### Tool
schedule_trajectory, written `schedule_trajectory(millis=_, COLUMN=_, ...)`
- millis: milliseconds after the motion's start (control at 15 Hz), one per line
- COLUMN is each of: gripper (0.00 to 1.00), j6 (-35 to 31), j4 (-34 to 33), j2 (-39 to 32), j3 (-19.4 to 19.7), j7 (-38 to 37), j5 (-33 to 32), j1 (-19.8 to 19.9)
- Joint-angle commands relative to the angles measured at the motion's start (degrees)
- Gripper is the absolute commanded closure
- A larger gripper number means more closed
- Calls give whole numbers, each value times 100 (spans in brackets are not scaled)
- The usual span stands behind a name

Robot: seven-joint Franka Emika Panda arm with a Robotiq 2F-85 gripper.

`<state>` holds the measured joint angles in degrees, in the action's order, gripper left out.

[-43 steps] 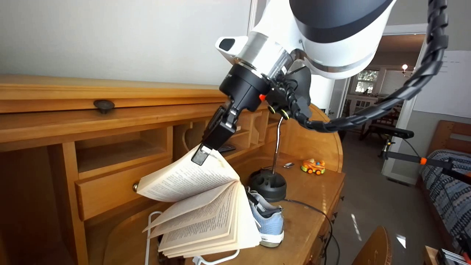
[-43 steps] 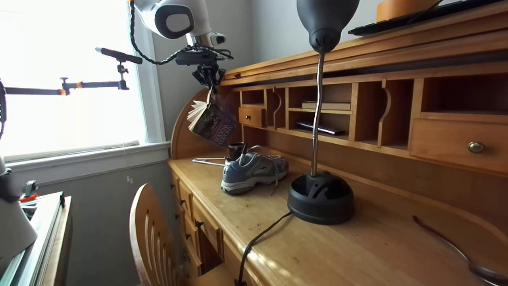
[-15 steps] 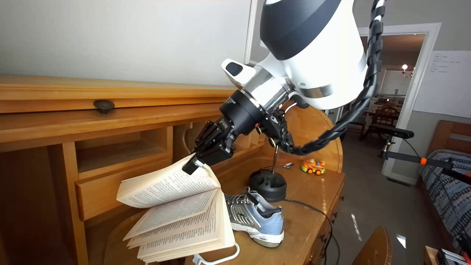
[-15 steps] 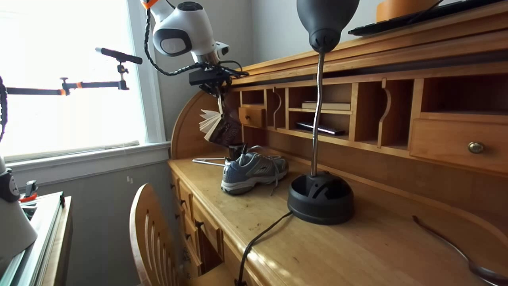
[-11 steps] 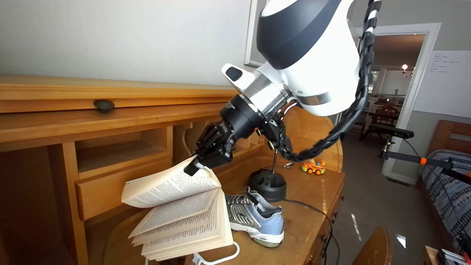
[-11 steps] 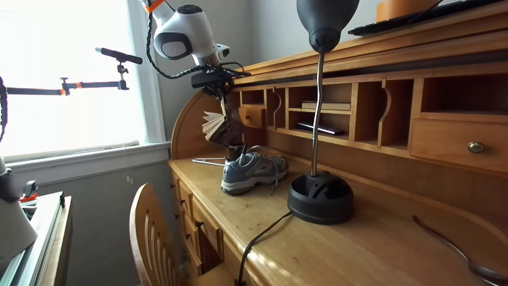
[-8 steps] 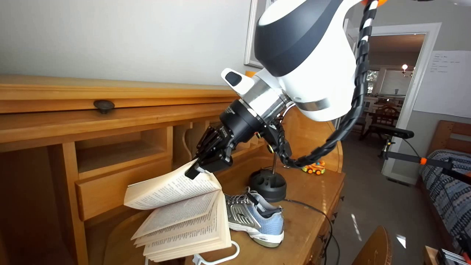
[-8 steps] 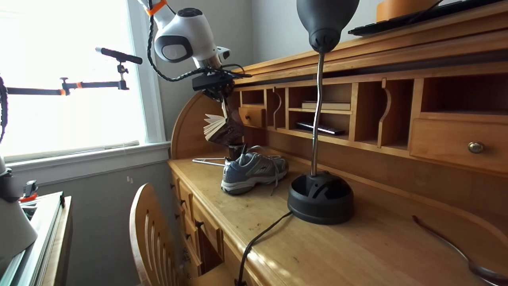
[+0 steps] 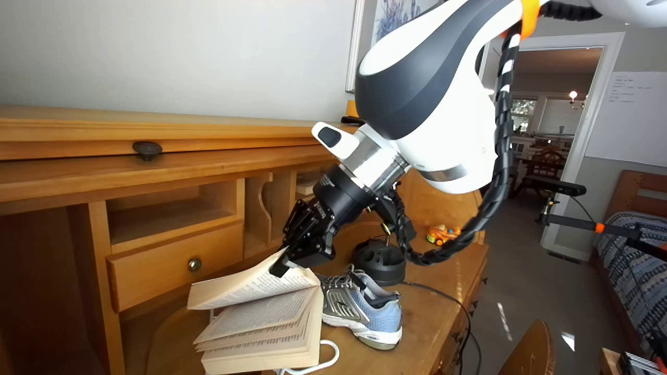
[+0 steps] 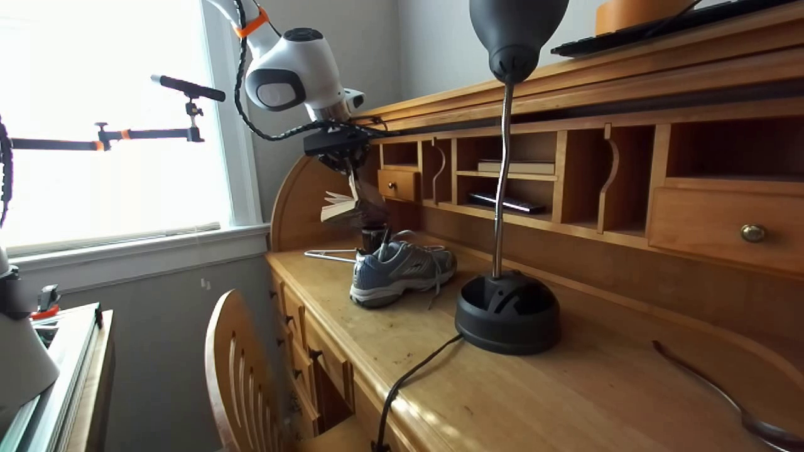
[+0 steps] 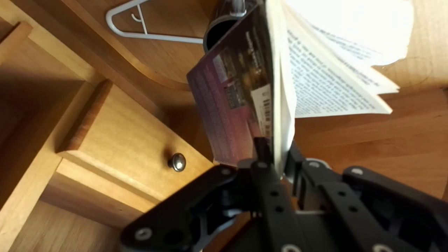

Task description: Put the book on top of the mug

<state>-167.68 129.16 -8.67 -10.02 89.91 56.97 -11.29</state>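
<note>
The book hangs open with its cream pages fanned. Its maroon-purple cover shows in the wrist view, and it also shows in an exterior view. My gripper is shut on one cover and some pages near the top edge, also seen in the wrist view. The dark mug stands upright just under the book, behind the sneaker. In the wrist view the book's cover overlaps part of the mug's rim. I cannot tell whether they touch. An exterior view has the mug hidden behind the book.
The grey-blue sneaker stands close beside the book and mug. A white hanger lies by the mug. The black lamp base stands farther along the desk. A desk drawer is near the gripper. A toy car sits at the far end.
My gripper has moved down with the book still held, toward the mug. The book's lower half now lies flatter, tilted closer to level. Sneaker, mug and lamp have not moved.
</note>
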Motion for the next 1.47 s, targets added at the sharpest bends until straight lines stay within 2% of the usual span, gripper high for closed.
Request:
schedule_trajectory(millis=0, gripper=96, j6=-199, j4=129, j2=-47, j3=8, j7=24, j5=-80, j1=-36)
schedule_trajectory(millis=733, gripper=96, j6=-334, j4=230, j2=-176, j3=9, j7=52, j5=1, j1=-16)
schedule_trajectory(millis=1400, gripper=96, j6=-363, j4=17, j2=-548, j3=-14, j7=22, j5=-83, j1=-57)
